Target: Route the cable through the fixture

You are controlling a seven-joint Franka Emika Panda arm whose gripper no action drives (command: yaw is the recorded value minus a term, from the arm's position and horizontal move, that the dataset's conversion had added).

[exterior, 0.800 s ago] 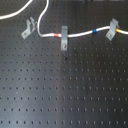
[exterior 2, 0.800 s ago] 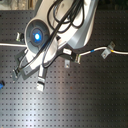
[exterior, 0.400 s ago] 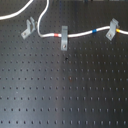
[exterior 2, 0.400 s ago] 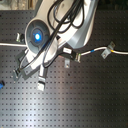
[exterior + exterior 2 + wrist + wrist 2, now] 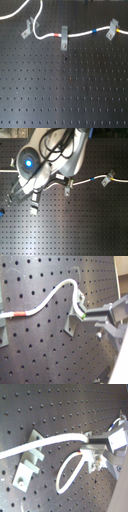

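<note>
White cable (image 5: pixel 80 35) lies across the far part of the black perforated worktop (image 5: pixel 65 95). At the first exterior view's left, one strand comes in from the edge and climbs out of the top. A second strand drops back down just beside the fixture (image 5: pixel 30 27), the slanted blue-grey clip. Whether it sits between the prongs I cannot tell. Further right, the cable carries a red band (image 5: pixel 56 35) and meets the upright grey clip (image 5: pixel 64 38). It then runs past a blue band (image 5: pixel 95 33) to the paler slanted clip (image 5: pixel 112 29) and a yellow band (image 5: pixel 118 30). In the second exterior view the arm (image 5: pixel 55 158) covers the left part of the scene. In the first wrist view the gripper (image 5: pixel 83 315) has its jaws pinched together on the cable, which arcs up out of them.
</note>
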